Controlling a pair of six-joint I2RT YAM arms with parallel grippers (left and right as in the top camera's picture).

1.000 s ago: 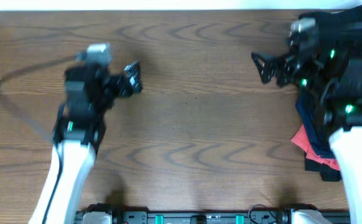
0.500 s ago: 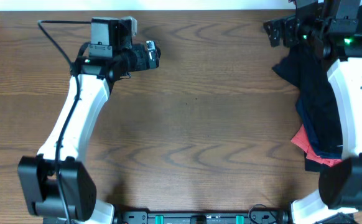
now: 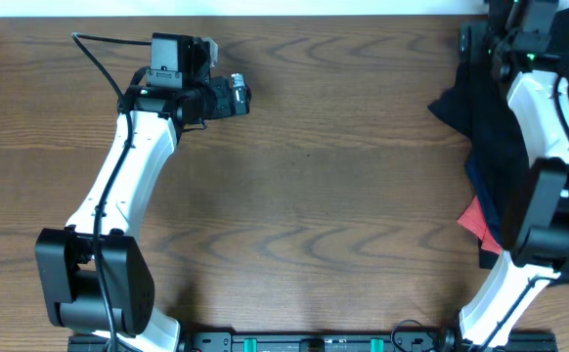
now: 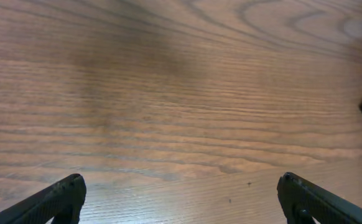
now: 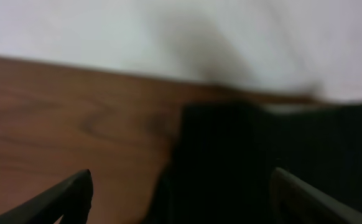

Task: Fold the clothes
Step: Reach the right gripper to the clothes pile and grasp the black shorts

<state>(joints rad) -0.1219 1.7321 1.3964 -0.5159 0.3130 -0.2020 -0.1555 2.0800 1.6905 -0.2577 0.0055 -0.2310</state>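
Note:
The clothes lie in a pile (image 3: 490, 156) along the table's right edge: dark black and navy pieces with a small red piece (image 3: 474, 219) sticking out at the lower left. My right gripper (image 3: 480, 41) is open at the far right corner, over the top of the pile; in the right wrist view its fingers (image 5: 181, 193) straddle black fabric (image 5: 262, 162) by the table's back edge. My left gripper (image 3: 236, 96) is open and empty over bare wood at the far left; the left wrist view shows its fingertips (image 4: 181, 193) wide apart above the tabletop.
The wooden table (image 3: 314, 196) stretches between the two arms. A black cable (image 3: 99, 61) loops off my left arm. A white wall (image 5: 168, 31) rises behind the table's back edge.
My right arm has swung away from the table's middle toward the back. My right gripper has moved to the far right corner over the pile. My left gripper shifted slightly at the far left.

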